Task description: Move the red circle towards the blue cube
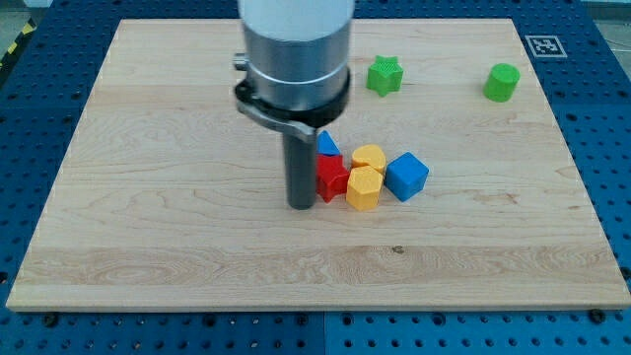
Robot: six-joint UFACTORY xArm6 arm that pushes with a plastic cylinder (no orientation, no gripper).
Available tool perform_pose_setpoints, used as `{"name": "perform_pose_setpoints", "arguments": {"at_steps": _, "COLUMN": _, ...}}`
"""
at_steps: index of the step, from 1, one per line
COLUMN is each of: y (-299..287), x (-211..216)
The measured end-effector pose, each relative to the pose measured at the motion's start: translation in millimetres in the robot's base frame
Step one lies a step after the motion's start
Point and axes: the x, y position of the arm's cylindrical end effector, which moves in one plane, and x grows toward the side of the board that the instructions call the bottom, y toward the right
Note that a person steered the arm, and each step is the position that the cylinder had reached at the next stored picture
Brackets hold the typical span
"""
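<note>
My tip (301, 205) rests on the wooden board (148, 256), touching the left side of a red block (333, 178) whose shape I cannot make out clearly. A yellow block (363, 188) sits against the red block's right side, with a second yellow block (370, 157) just above it. The blue cube (406, 176) sits right of the two yellow blocks, touching them. A small blue triangular block (327, 144) peeks out above the red block, partly hidden by the arm's body (294, 59).
A green star (385, 75) and a green cylinder (501, 82) stand near the view's top right. A fiducial marker (544, 44) is at the board's top right corner. Blue perforated table surrounds the board.
</note>
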Motion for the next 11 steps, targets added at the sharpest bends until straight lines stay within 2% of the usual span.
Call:
{"name": "perform_pose_setpoints", "arguments": {"at_steps": 1, "y": -63.5, "x": -15.1}}
{"name": "perform_pose_setpoints", "arguments": {"at_steps": 2, "y": -93.7, "x": -80.4}}
{"name": "perform_pose_setpoints", "arguments": {"at_steps": 3, "y": -86.8, "x": -148.5}}
{"name": "perform_pose_setpoints", "arguments": {"at_steps": 5, "y": -18.9, "x": -155.6}}
{"name": "perform_pose_setpoints", "arguments": {"at_steps": 7, "y": 3.1, "x": -189.4}}
{"name": "perform_pose_setpoints", "arguments": {"at_steps": 8, "y": 53.4, "x": -172.5}}
{"name": "perform_pose_setpoints", "arguments": {"at_steps": 9, "y": 83.7, "x": -127.7}}
{"name": "perform_pose_setpoints", "arguments": {"at_steps": 11, "y": 75.7, "x": -134.3}}
